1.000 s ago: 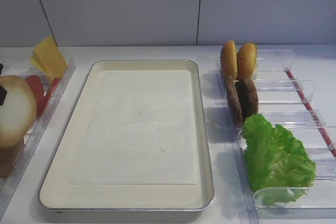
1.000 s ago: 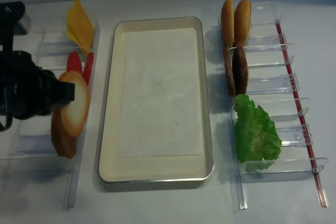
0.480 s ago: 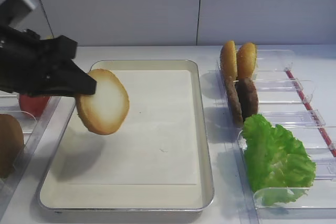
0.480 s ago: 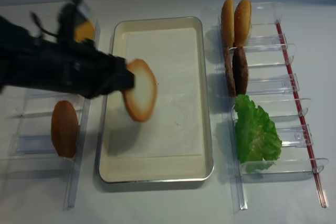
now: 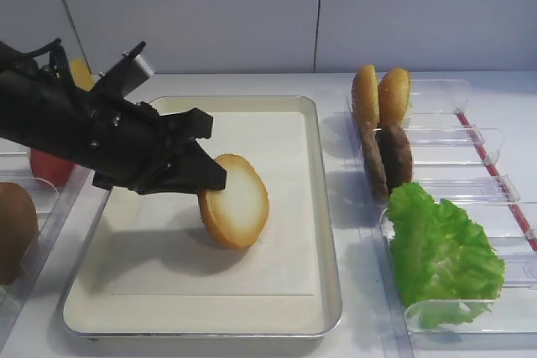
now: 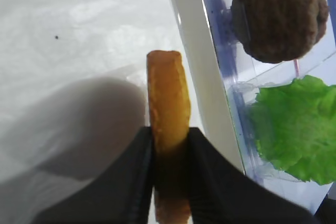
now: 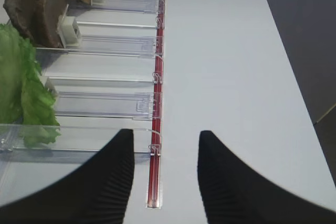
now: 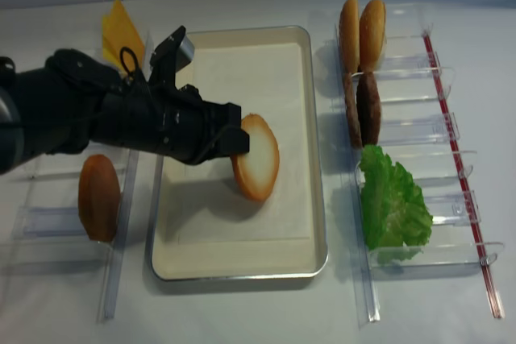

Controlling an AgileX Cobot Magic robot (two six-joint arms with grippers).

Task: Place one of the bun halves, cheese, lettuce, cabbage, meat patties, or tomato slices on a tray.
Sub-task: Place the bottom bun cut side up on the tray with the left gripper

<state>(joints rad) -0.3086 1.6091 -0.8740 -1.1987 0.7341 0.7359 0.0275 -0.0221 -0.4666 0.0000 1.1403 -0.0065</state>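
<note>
the cream tray (image 5: 319, 207) carries a white paper liner, and the bun half (image 5: 234, 200) stands on edge over its centre. clear bins at 3 o'clock keep lettuce (image 5: 440, 253) and meat patties (image 5: 386, 157) (both upright). the left gripper (image 5: 208, 184) reaches from 9 o'clock, clenched on the bun. the right gripper (image 7: 164, 148) is released.

Pale bun half (image 5: 237, 201), golden-brown rim; cream tray (image 5: 327, 232).

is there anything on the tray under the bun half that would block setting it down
Nothing visible does. The left gripper holds the bun half on edge over the tray, and the white paper liner around it is bare.
</note>
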